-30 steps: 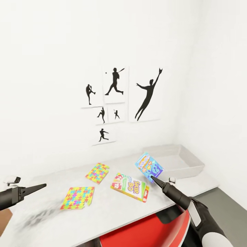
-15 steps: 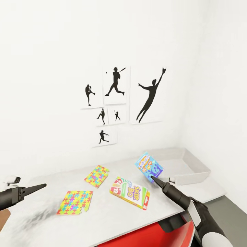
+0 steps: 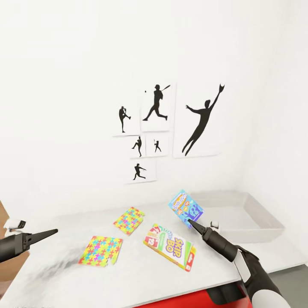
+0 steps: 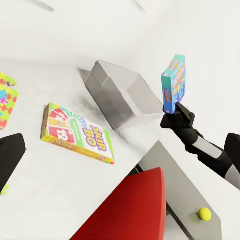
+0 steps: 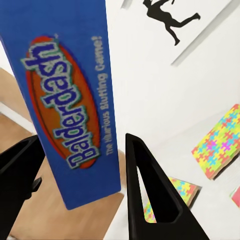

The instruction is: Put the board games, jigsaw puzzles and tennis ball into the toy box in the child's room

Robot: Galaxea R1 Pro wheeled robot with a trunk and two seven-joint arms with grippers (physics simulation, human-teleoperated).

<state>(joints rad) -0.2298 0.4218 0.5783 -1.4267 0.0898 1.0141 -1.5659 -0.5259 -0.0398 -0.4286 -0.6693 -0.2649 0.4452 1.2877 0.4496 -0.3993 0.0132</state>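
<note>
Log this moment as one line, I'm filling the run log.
right end effector: shut on Balderdash box, held above table | left end effector: open, empty | toy box: empty | Skip-Bo box, two jigsaw puzzles: on table

Toy box (image 3: 256,222) interior open; Skip-Bo box (image 3: 170,252) nearby.

Blue Balderdash box (image 3: 186,208) held upright above table (image 3: 128,273). Skip-Bo box (image 3: 170,252) flat on table, two jigsaws (image 3: 101,251) (image 3: 128,220) flat beside it. Grey toy box (image 3: 252,220) at far end. Ball (image 4: 204,214) on lower section.
</note>
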